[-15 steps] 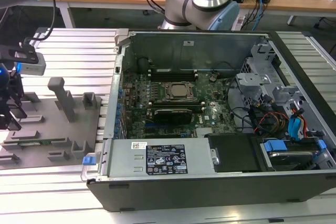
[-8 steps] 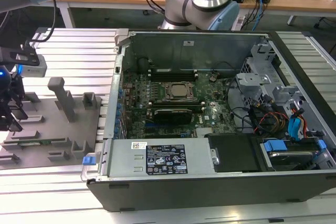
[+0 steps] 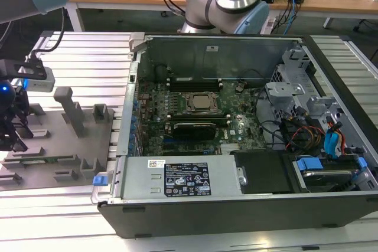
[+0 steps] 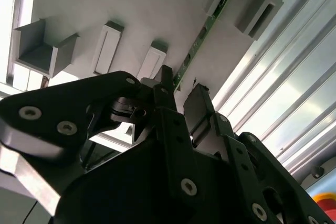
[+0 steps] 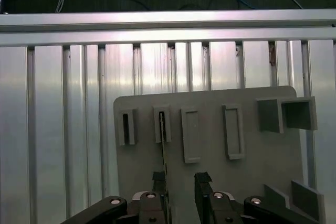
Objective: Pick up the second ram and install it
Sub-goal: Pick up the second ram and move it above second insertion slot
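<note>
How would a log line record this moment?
tool: open | over: thin green ram stick | stick: on edge in gray plastic fixture

- Exterior view: even, bright light; the case interior lies in soft shadow.
- Second wrist view: white glare on rails beyond the fingers, which look dark.
- First wrist view: glare band on rails past the fingers.

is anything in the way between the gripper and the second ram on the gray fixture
Nothing visible. The second ram stands on edge in the gray fixture, and the gripper hangs close to it with its fingers open and no other thing between.
</note>
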Robot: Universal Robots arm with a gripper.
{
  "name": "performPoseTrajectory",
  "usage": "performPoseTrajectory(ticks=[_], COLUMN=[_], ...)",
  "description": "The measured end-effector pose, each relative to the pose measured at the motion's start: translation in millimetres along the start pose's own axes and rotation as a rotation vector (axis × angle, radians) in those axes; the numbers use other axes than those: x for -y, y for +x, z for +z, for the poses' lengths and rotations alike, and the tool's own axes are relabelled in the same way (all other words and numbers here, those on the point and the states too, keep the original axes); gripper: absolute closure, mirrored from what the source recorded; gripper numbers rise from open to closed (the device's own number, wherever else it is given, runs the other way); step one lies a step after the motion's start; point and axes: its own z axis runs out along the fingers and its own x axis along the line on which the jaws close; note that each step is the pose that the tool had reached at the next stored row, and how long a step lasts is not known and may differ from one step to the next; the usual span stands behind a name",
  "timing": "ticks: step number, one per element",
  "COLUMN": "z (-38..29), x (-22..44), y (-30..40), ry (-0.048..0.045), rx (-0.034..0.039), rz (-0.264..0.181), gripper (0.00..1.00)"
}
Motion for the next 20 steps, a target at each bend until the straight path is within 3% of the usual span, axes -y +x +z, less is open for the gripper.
performPoseTrajectory(ticks=[1,5,6,14,17,20], z=[1.6,13.4,15.7,34.8,43.4,48.0], x=[0.2,7.7,9.1,10.8,11.3,11.5], y=[2.7,3.4,3.4,3.9,4.8,6.2], ry=[0.0000,-0.0004,-0.0004,-0.0006,-0.0008,-0.0012], rx=[0.0000,-0.0173,-0.0183,-0.0189,-0.0152,-0.0153], rz=[0.000,-0.022,-0.025,-0.036,-0.046,-0.063], gripper=[0.64,0.64,0.64,0.64,0.64,0.64])
